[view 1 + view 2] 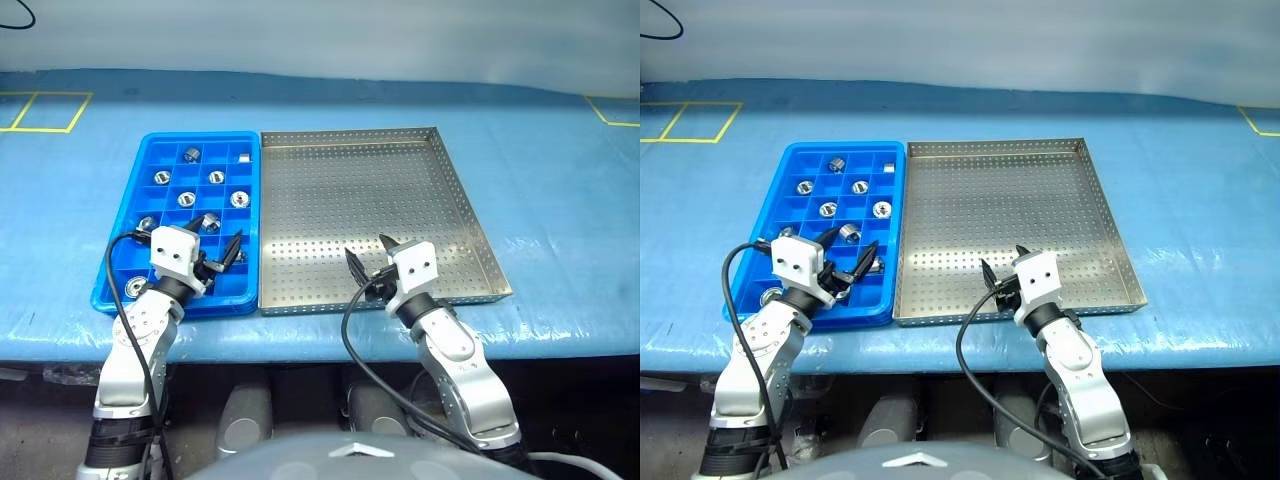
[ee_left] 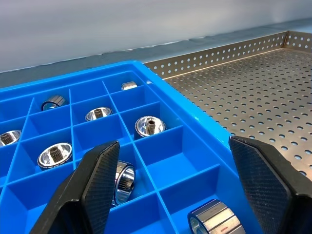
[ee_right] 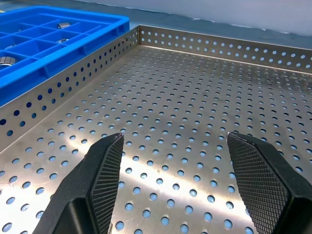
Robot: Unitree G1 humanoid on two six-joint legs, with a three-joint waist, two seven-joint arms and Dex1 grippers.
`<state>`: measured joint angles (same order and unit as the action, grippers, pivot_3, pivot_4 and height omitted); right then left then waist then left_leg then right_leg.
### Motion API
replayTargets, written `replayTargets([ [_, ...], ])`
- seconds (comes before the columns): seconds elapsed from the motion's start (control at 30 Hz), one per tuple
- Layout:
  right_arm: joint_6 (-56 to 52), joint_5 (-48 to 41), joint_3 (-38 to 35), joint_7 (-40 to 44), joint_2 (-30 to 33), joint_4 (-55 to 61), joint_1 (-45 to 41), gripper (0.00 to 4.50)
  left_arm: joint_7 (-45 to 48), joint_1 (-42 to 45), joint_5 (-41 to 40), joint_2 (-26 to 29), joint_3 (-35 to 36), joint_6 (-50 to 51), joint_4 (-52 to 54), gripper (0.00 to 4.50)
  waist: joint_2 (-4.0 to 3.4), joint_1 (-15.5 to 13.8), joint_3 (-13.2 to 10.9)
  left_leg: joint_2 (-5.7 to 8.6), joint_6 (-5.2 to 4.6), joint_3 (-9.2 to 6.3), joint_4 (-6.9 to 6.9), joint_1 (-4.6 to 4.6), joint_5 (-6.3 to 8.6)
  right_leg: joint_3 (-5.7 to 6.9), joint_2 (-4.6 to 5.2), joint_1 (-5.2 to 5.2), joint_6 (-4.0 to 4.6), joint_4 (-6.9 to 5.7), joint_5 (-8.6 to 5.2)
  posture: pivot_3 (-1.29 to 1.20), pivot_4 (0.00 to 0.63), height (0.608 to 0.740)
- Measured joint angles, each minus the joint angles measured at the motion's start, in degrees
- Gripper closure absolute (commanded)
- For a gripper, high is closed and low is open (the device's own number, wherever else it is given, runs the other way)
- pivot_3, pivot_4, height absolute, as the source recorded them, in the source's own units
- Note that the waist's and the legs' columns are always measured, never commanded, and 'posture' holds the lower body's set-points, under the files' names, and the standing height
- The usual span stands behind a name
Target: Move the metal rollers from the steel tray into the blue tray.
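Two trays are sitting side by side on the blue-covered worktop (image 1: 560, 200), their long sides touching. The blue tray (image 1: 121, 265) is lying on the robot's left, and the steel tray (image 1: 360, 200) on its right.

The metal rollers (image 1: 186, 199) are all resting in the blue tray, one to a square compartment, scattered through the grid. From the left wrist view I am seeing several of them standing on end with the dark central hole facing up (image 2: 150, 126), one tucked in the far corner compartment (image 2: 128, 85), and another lying on its side in a near compartment (image 2: 214, 218). The perforated floor of the steel tray is showing bare metal across its whole visible surface.

The left end effector (image 1: 222, 257) is hanging over the near end of the blue tray, close to the wall shared with the steel tray. Its two black fingers (image 2: 100, 178) are standing wide apart with nothing between them; a roller (image 2: 124, 181) is sitting in the compartment just behind one finger.

The right end effector (image 1: 368, 262) is hovering over the near middle part of the steel tray, pointing across its floor. Its fingers (image 3: 105, 165) are likewise spread apart and gripping nothing, with only the holed sheet metal visible between them.
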<state>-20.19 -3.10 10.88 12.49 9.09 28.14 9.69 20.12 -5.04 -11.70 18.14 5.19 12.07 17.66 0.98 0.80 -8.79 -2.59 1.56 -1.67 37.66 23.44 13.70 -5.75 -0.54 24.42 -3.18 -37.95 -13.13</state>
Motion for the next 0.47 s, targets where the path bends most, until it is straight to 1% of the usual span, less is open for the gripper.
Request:
replayTargets([
  [0.47,0.0,0.1,0.0,-0.1,-0.2,0.0,0.0,0.93,0.0,0.5,0.0,0.0,0.0,0.0,0.0,0.54,0.0,0.0,0.0,0.0,0.0,0.0,0.01,0.0,0.0,0.0,0.0,0.0,0.0,-0.01,0.0,0.06,0.15,0.74],
])
